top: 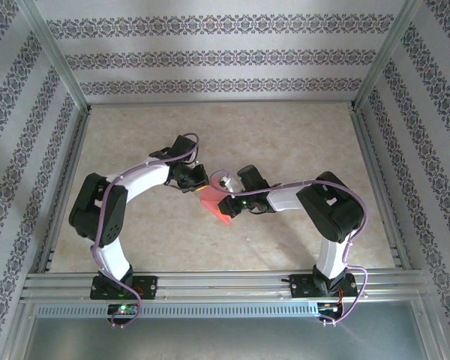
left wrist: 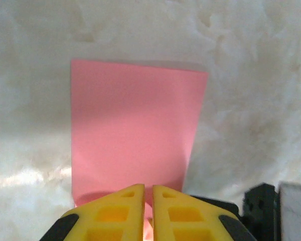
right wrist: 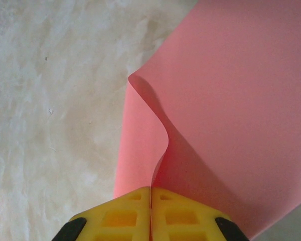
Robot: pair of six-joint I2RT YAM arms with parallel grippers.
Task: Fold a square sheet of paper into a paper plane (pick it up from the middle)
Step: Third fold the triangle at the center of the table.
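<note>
Pink paper (left wrist: 135,125) lies on the desk (top: 285,142); our right fingers (right wrist: 146,197) are closed on one edge, curling it up; our left fingers (left wrist: 142,194) are nearly together; we cannot tell if they hold it; we think a fold is starting; next, match edges and press flat.

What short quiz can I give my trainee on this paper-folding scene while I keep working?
1. True or false: the right gripper is shut on the thin pink-red paper sheet.
2. What lies under the sheet? A) pale marbled tabletop B) green cutting mat C) wire tray
3. Fill in: ahead of the left gripper the sheet lies ___, while at the right gripper it buckles upward.
Key: 1 true; 2 A; 3 flat.
</note>
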